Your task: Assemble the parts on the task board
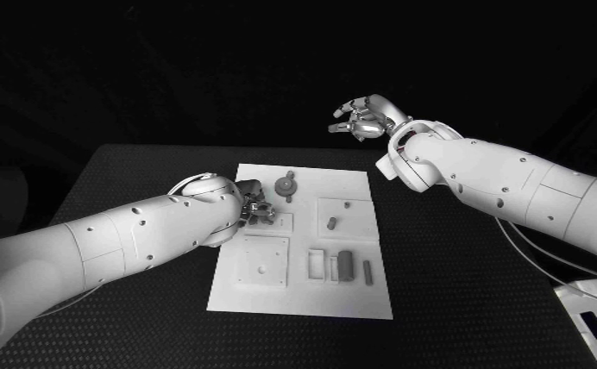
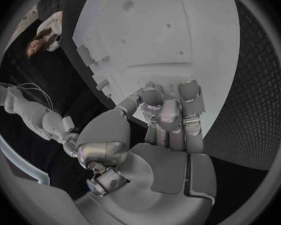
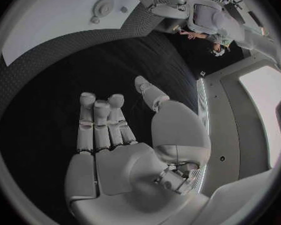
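The white task board [image 1: 276, 296] lies in the middle of the black table. On it I see a round grey part with a stem [image 1: 289, 186], a small peg [image 1: 332, 222] on a raised square, and upright grey blocks [image 1: 346, 265] near the front. My left hand [image 1: 255, 207] is at the board's left edge with its fingers curled down onto the board [image 2: 165, 40]; the fingertips [image 2: 152, 96] hide whatever lies under them. My right hand [image 1: 363, 119] hangs raised beyond the board's far right corner, fingers [image 3: 100, 120] half bent and empty.
A square plate with holes [image 1: 264, 263] sits at the board's front left. Black table mat [image 1: 461, 283] extends on both sides of the board. A pale device [image 1: 581, 304] and cables lie at the table's right front corner.
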Controlling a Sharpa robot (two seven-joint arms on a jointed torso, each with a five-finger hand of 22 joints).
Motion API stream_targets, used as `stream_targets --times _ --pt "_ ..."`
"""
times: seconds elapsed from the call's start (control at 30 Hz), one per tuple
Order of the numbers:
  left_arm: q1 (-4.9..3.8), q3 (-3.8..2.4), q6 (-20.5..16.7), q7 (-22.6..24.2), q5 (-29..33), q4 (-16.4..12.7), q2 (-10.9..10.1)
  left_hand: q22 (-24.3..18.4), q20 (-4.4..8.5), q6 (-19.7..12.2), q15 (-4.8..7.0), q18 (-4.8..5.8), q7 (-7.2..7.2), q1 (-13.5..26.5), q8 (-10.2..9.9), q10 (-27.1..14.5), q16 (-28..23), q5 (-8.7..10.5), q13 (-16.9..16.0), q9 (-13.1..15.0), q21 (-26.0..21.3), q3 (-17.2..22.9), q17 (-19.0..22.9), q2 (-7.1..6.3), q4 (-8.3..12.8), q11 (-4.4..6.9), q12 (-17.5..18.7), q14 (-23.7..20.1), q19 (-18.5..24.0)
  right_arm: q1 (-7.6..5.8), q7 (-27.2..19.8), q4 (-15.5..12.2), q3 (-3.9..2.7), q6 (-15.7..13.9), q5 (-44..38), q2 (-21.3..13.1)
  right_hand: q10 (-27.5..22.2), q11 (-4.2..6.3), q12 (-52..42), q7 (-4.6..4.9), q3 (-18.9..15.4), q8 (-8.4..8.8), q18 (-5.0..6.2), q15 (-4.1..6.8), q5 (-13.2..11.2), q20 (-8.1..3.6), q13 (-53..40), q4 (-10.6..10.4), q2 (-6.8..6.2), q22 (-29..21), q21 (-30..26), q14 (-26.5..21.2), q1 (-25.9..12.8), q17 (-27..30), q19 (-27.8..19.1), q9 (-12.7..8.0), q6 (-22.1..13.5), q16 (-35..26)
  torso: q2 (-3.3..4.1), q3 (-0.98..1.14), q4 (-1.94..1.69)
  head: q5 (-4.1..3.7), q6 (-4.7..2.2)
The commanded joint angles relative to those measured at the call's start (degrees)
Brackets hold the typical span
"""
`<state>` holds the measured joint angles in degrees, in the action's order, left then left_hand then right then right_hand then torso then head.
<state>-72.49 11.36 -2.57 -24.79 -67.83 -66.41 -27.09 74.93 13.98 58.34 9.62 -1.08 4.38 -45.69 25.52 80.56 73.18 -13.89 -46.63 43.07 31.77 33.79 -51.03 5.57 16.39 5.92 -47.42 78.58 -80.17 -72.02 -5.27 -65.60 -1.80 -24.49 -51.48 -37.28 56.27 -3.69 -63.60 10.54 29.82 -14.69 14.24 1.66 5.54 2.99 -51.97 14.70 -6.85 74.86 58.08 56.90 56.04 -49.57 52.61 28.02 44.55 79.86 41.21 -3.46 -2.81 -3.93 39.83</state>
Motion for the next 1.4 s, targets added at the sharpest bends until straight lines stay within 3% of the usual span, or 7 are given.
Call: stream_targets --times 0.03,0.27,0.33,0.83,1.13,1.4 --pt "0.25 0.13 0.79 0.22 -0.91 0.28 0.21 0.32 0.14 5.86 2.42 -1.33 -4.15 -0.67 0.1 -0.28 0.33 -0.04 0.05 0.0 -0.32 0.3 0.11 0.96 0.05 0.25 -0.32 -2.36 -0.42 -0.01 -0.24 -0.06 -0.04 1.0 -0.03 0.05 -8.51 -0.82 -0.26 0.3 -0.34 -0.23 0.76 -0.06 -0.12 0.14 0.07 -0.14 0.39 0.07 -0.34 -0.33 -0.12 0.09 -0.22 -0.1 0.4 0.25 0.02 0.03 0.03 0.01 -0.01" --pt "0.24 0.12 3.12 -0.1 0.21 1.23 1.01 0.52 0.1 6.38 2.46 -1.24 -4.28 -0.71 0.25 -0.18 0.87 -1.6 0.29 0.19 -0.35 0.38 0.65 1.0 0.07 0.35 -0.41 -2.46 -0.51 -0.01 -0.17 0.03 -0.04 1.13 -0.03 0.1 -8.52 -0.82 -0.27 0.3 -0.35 -0.23 0.76 -0.06 -0.12 0.14 0.08 -0.15 0.39 0.08 -0.35 -0.34 -0.14 0.11 -0.23 -0.12 0.39 0.25 0.03 0.02 0.02 0.04 0.08" --pt "0.24 0.11 3.93 -0.22 0.63 1.42 1.3 0.72 0.06 6.8 2.53 -1.16 -4.41 -0.35 0.49 -0.1 1.35 -4.13 0.42 0.5 -0.3 0.45 1.05 1.1 0.07 0.47 -0.57 -2.51 -0.64 -0.01 -0.17 0.05 -0.04 1.17 -0.03 0.17 -8.53 -0.82 -0.27 0.3 -0.35 -0.23 0.76 -0.06 -0.11 0.14 0.09 -0.14 0.4 0.08 -0.35 -0.35 -0.14 0.11 -0.23 -0.13 0.39 0.25 0.03 0.03 0.04 0.09 0.03" --pt "0.21 0.1 5.53 -0.78 0.77 1.84 1.83 1.19 -0.13 8.05 2.9 -0.9 -5.05 2.26 1.88 0.03 3.78 -11.86 1.46 2.87 0.22 3.37 3.15 0.85 0.09 1.05 -1.58 -2.96 -1.15 -0.01 -0.06 0.05 -0.04 1.36 -0.03 0.14 -8.54 -0.82 -0.29 0.3 -0.32 -0.25 0.76 -0.06 -0.1 0.13 0.12 -0.08 0.44 0.09 -0.37 -0.37 -0.06 0.14 -0.25 -0.17 0.38 0.26 0.01 0.01 0.02 0.03 0.27" --pt "0.23 0.1 5.37 -0.8 -0.67 1.54 2.24 1.2 -0.14 8.08 2.92 -0.89 -5.08 2.34 1.95 0.03 3.96 -12.09 1.52 3.03 0.3 3.45 3.27 0.8 0.11 1.07 -1.68 -2.97 -1.18 -0.01 -0.06 -0.01 -0.04 1.42 -0.03 0.02 -8.55 -0.82 -0.31 0.3 -0.32 -0.26 0.76 -0.06 -0.1 0.12 0.14 -0.05 0.46 0.09 -0.37 -0.38 -0.04 0.16 -0.26 -0.2 0.37 0.27 0.0 0.02 0.0 -0.04 0.38" --pt "0.24 0.1 5.84 -0.99 -0.9 1.74 2.69 1.18 -0.16 8.04 2.93 -0.87 -5.09 2.65 1.94 -0.01 4.24 -11.04 1.67 3.26 0.42 3.4 3.59 0.59 -0.06 1.08 -1.86 -3.06 -1.21 -0.01 -0.04 -0.03 -0.04 1.49 -0.03 -0.04 -8.57 -0.82 -0.32 0.3 -0.33 -0.27 0.76 -0.06 -0.11 0.12 0.16 -0.02 0.45 0.1 -0.38 -0.4 -0.04 0.17 -0.27 -0.23 0.36 0.28 0.01 0.02 0.0 -0.04 0.48"
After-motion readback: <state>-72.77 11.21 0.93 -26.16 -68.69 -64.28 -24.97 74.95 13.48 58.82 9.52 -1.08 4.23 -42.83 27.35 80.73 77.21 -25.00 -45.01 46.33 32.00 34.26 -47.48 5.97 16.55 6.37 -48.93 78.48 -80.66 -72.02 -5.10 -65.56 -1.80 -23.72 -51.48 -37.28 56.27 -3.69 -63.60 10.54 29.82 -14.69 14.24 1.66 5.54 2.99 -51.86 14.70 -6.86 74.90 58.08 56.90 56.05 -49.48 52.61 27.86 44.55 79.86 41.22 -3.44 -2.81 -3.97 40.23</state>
